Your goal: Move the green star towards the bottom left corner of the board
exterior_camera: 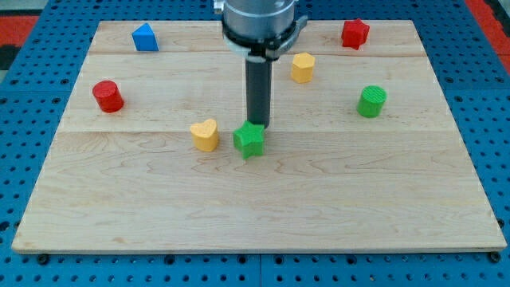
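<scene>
The green star lies near the middle of the wooden board. My tip stands right at the star's top right edge, touching or nearly touching it. A yellow heart lies just to the star's left, a small gap apart. The rod rises straight up from the tip to the arm's head at the view's top.
A blue block lies at the top left and a red cylinder at the left. A yellow hexagon-like block lies right of the rod. A red star lies at the top right, and a green cylinder at the right.
</scene>
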`<state>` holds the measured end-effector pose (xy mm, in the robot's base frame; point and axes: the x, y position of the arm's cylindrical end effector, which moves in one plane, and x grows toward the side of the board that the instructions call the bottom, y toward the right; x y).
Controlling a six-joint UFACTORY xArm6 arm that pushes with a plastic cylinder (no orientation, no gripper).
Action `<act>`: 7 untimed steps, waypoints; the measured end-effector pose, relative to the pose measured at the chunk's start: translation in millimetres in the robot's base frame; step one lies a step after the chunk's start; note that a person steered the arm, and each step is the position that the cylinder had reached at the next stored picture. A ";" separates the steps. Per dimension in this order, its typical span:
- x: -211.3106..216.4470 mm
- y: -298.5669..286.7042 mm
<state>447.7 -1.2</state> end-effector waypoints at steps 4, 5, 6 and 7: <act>69.5 -103.5; 73.1 -34.3; 96.0 -46.8; 108.0 -123.2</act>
<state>555.7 -124.4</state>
